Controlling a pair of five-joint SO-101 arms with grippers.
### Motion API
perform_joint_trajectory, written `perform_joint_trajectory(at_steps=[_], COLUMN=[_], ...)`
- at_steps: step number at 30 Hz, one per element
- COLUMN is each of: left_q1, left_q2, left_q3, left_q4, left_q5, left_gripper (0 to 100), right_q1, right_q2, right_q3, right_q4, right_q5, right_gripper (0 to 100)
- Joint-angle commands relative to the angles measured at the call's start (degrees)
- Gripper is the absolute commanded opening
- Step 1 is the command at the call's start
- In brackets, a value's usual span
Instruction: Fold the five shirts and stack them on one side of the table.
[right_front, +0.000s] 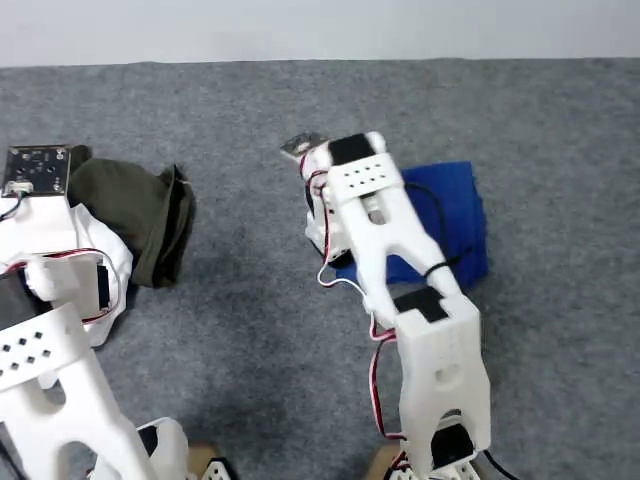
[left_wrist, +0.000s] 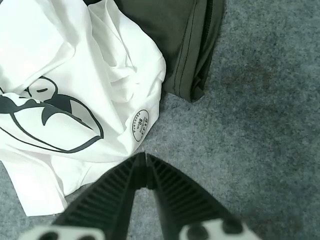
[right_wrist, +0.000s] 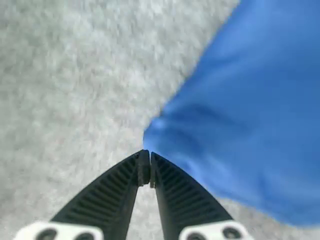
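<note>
Fingers of my left gripper (left_wrist: 146, 167) pressed together, empty, tips just at the white shirt (left_wrist: 65, 90) hem; it overlaps the olive shirt (left_wrist: 170, 40). Right gripper (right_wrist: 147, 165) also closed on nothing, tips at a corner of the blue shirt (right_wrist: 250, 115) on the grey table (right_wrist: 65, 75).

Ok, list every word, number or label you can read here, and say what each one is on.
Round label on the white shirt: print too small to read.
Black graphic on that shirt: a drawing, no letters.
Olive shirt and blue shirt: no text visible.
</note>
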Motion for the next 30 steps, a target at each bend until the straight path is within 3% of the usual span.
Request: perform_joint_trajectory(at_steps=[1, 7, 21, 30], left_q1=[0.0, 0.0, 0.09, 0.09], left_q2=[-0.97, -0.97, -0.97, -0.97], left_q3=[-0.22, -0.22, -0.22, -0.13], left_q4=[1.14, 1.05, 1.05, 1.05], left_q5=[-0.35, -0.35, -0.35, -0.18], left_gripper=[1, 1, 1, 1], right_q1=[0.84, 6.37, 14.37, 27.21], right_q2=[5.23, 8.4, -14.37, -1.1], right_q3=[-2.9, -3.08, -6.07, -6.24], right_q4=[-2.51, 2.15, 6.02, -11.38], right_q5=[0.62, 3.78, 6.77, 9.41], right_gripper=[1.0, 1.0, 1.1, 1.0])
